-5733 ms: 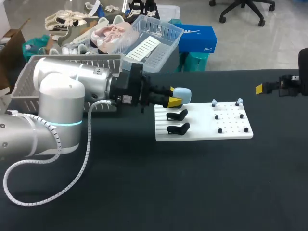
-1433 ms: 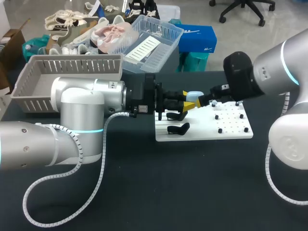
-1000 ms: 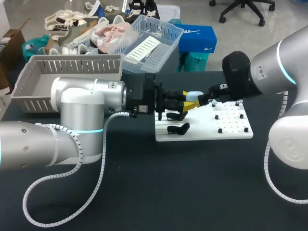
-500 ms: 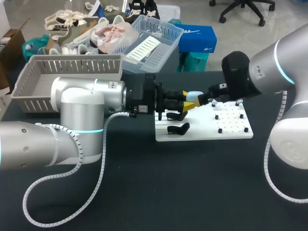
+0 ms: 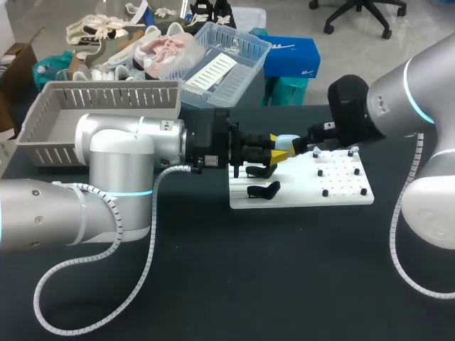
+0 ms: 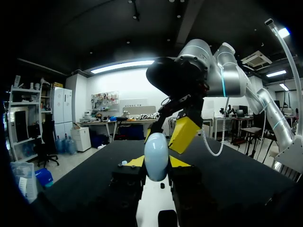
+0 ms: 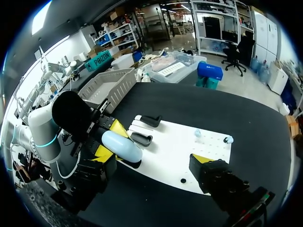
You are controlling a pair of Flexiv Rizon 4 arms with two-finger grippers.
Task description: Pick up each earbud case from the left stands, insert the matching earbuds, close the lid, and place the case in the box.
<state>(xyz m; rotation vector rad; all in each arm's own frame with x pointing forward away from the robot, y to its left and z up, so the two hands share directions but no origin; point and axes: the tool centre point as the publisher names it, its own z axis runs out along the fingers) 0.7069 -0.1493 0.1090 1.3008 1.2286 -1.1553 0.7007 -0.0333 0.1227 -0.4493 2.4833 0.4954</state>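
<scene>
Case [image 5: 288, 140] is clenched in the left gripper [image 5: 278, 147] over the board [image 5: 341, 196]. The right gripper [image 5: 300, 146] is at the case, its grip unclear. Next, probably, it must open the lid.

One case [image 5: 286, 140], two earbuds [image 5: 316, 150] [image 5: 353, 150], one board [image 5: 341, 197], one basket [image 5: 99, 106].

On the black table [image 5: 213, 284], the white flat pegboard [image 5: 341, 195] lies right of centre, with three black curved stands [image 5: 261, 190] on its left part. Above them (off the board) the left gripper [image 5: 279, 146] holds the pale blue oval earbud case [image 5: 288, 140], the right gripper [image 5: 304, 145] just right of it. The grey slatted plastic basket [image 5: 106, 96] stands rear left.
</scene>
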